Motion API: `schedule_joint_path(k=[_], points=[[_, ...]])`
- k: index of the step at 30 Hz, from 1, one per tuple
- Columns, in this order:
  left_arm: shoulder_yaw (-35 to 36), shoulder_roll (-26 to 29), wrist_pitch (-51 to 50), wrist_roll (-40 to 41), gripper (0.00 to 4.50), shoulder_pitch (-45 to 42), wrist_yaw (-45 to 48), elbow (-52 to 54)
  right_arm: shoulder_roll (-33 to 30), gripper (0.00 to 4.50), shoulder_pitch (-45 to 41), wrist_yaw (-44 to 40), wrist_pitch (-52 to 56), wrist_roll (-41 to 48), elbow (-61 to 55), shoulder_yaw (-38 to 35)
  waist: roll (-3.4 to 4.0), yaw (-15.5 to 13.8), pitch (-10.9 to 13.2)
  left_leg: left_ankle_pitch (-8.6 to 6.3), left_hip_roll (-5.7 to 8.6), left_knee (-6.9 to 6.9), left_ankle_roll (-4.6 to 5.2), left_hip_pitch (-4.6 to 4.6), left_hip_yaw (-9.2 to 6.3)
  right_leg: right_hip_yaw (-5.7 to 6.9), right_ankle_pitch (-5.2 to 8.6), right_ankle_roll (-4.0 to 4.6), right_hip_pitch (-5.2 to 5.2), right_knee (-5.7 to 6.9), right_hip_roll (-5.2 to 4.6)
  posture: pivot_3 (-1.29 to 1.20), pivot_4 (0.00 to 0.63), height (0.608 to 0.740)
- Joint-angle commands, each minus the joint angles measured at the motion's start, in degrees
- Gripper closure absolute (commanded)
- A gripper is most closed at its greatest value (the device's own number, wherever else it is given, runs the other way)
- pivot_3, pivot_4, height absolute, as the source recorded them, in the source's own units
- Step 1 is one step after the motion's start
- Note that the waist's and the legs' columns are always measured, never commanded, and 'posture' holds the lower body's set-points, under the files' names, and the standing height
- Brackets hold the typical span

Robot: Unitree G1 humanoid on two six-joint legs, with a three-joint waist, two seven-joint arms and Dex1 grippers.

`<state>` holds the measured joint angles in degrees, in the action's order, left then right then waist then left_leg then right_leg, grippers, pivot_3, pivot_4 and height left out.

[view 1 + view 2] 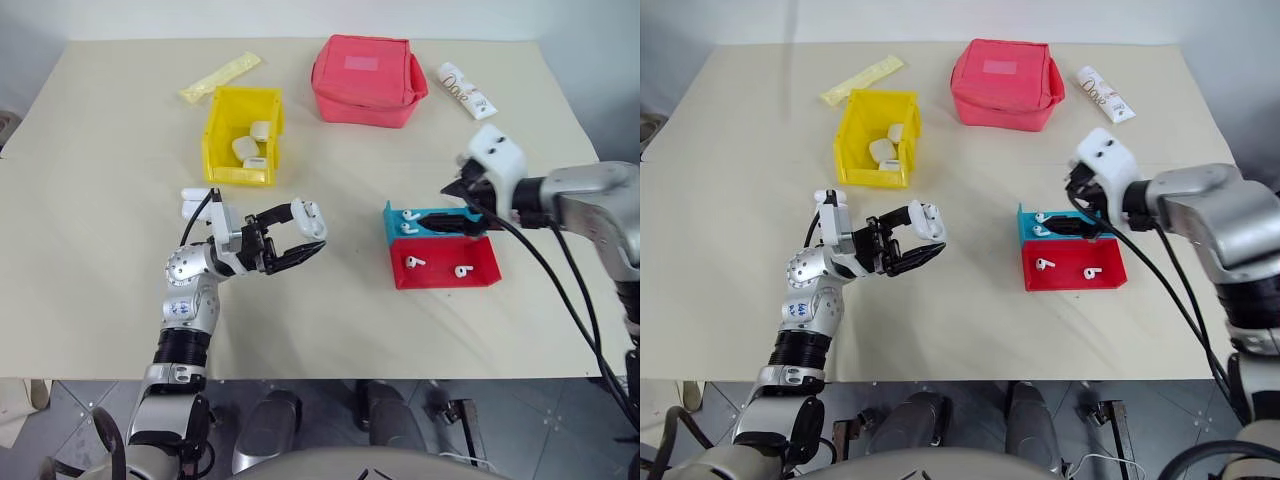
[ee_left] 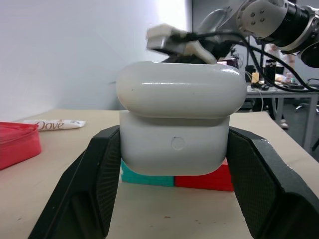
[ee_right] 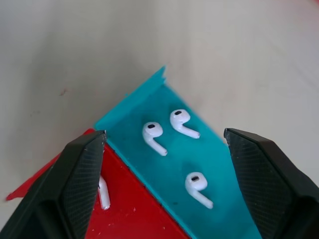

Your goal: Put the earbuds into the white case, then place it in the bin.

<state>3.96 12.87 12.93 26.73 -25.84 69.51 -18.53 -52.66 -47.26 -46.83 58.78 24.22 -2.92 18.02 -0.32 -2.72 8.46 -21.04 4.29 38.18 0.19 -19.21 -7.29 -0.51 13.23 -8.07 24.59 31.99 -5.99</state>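
My left gripper (image 1: 305,228) is shut on the white case (image 1: 309,214), held above the table left of centre. Its lid is swung wide open. My right gripper (image 1: 468,222) hangs open just over the blue tray (image 1: 395,215), its fingers (image 3: 84,169) spread to either side of three earbuds (image 3: 152,133) lying there. Two more earbuds (image 1: 413,262) rest in the red tray (image 1: 480,278) beside it. The yellow bin (image 1: 215,130) stands behind my left gripper and holds three white cases.
A red fabric pouch (image 1: 367,78) sits at the back centre, with a white printed tube (image 1: 466,90) to its right. A yellow packet (image 1: 220,76) lies behind the bin. The table's front edge runs close below both arms.
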Motion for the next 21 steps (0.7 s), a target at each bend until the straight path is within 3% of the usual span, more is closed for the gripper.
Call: schedule_joint_path(k=[1, 2, 8, 11, 13, 21], points=[[0.29, 0.77, -0.03, 0.67, 1.72, 1.10, -1.13, 3.37, 1.51, 1.17, -4.32, -1.74, -2.31, -5.42, 5.09, 2.93, 0.00, 0.05, 0.00, 0.00, -0.01, -0.01, 0.00, 0.00, 0.00, 0.00, 0.00, 0.00, 0.02, 0.00, 0.01, 0.00, 0.150, 0.740], [0.22, 0.89, -0.11, 0.69, 1.72, 1.42, -1.33, 3.74, 1.83, 1.49, -4.97, -2.56, -3.12, -6.52, 6.08, 3.75, 0.01, 0.06, 0.00, 0.00, 0.00, -0.02, 0.00, 0.00, 0.00, 0.00, 0.00, 0.00, 0.03, 0.00, 0.00, 0.00, 0.150, 0.740], [-0.26, 1.38, -0.91, 0.83, 1.72, 4.07, -3.21, 7.35, 6.76, 1.49, -11.05, -5.44, -7.63, -12.93, 17.43, 6.99, 0.02, 0.99, -0.01, 0.00, 0.00, -0.01, -0.01, 0.01, 0.01, 0.01, 0.00, 0.00, 0.05, 0.03, 0.03, 0.00, 0.150, 0.740], [-0.36, 1.86, -1.46, 0.97, 1.72, 5.49, -3.89, 9.23, 9.14, 2.10, -13.21, -6.94, -9.41, -15.16, 21.93, 7.34, 0.02, 1.36, -0.01, 0.00, 0.00, -0.04, -0.02, 0.00, 0.02, 0.04, 0.00, 0.01, 0.08, 0.04, 0.02, 0.00, 0.150, 0.740], [-0.40, 2.06, -1.73, 0.97, 1.72, 5.93, -4.34, 10.01, 10.17, 2.75, -14.09, -8.25, -10.38, -16.73, 23.95, 7.98, 0.03, 1.42, -0.02, 0.00, -0.01, -0.06, -0.02, 0.01, 0.04, 0.04, 0.00, 0.01, 0.11, 0.04, 0.02, 0.00, 0.150, 0.740], [-0.41, 2.62, -2.44, 1.10, 1.72, 7.68, -5.38, 12.52, 14.11, 2.75, -16.83, -12.35, -12.66, -21.18, 29.68, 8.96, 0.05, 1.42, -0.03, 0.00, 0.00, -0.06, -0.03, 0.00, 0.05, 0.06, 0.00, 0.02, 0.14, 0.06, 0.01, 0.00, 0.150, 0.740]])
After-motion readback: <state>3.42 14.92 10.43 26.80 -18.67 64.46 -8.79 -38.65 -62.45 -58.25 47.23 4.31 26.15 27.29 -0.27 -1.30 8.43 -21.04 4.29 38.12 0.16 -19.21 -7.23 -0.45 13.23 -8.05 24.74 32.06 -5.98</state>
